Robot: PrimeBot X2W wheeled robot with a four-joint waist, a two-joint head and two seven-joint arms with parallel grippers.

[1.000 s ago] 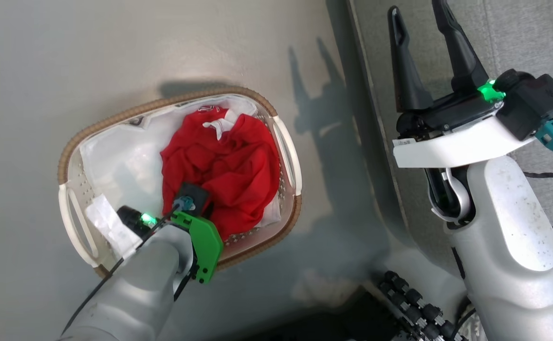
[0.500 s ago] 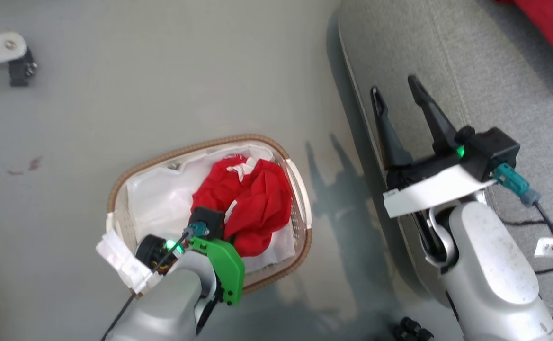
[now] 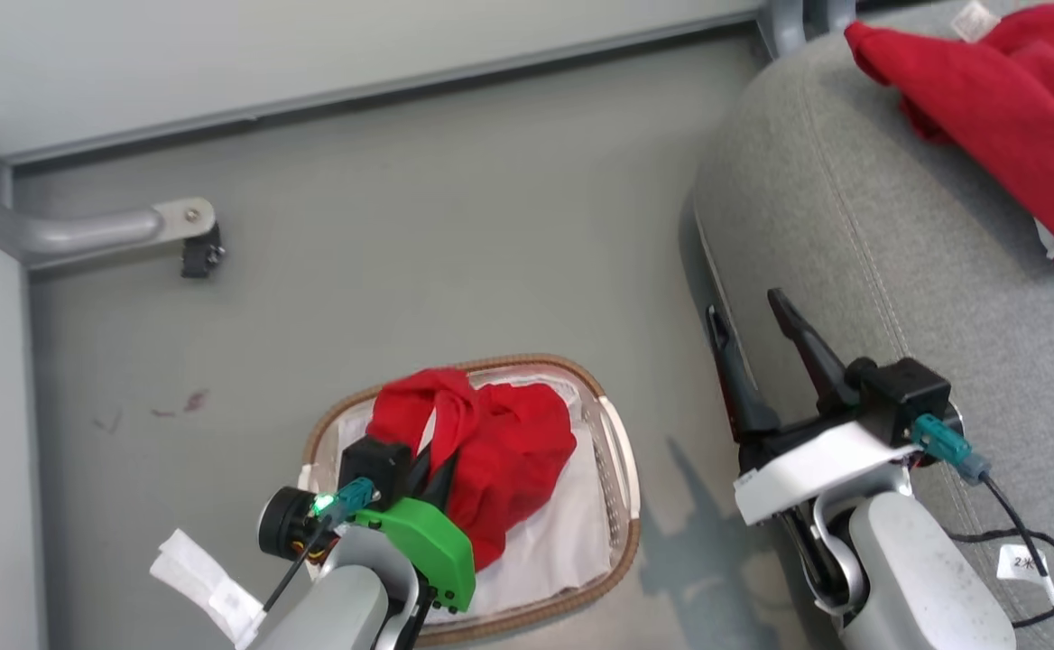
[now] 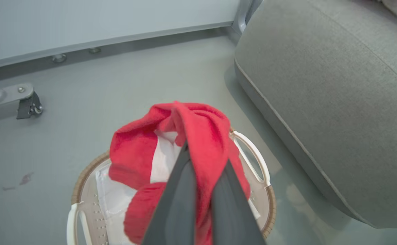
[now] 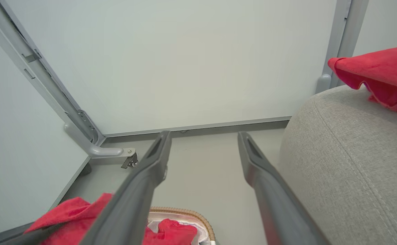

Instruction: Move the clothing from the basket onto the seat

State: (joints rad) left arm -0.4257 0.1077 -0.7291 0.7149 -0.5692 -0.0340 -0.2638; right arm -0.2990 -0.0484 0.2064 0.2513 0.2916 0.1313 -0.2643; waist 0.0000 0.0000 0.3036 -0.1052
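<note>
Head view: the light-grey seat [image 3: 852,226] is shown bearing one red garment [image 3: 1014,117]. The basket [image 3: 626,469] is set on the floor [image 3: 455,226] nearby. A second red garment [image 3: 509,451], partly raised over the basket, is clamped by the left gripper [image 4: 203,160]. The right gripper [image 3: 745,307] is spread apart, empty, at the seat's edge.

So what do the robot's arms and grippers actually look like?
Silvery-grey rounded arms. The left gripper and right gripper each have two long, dark, tapering fingers. Left wrist wears a green bracket, right a white plate; both have teal plugs with black cables.
</note>
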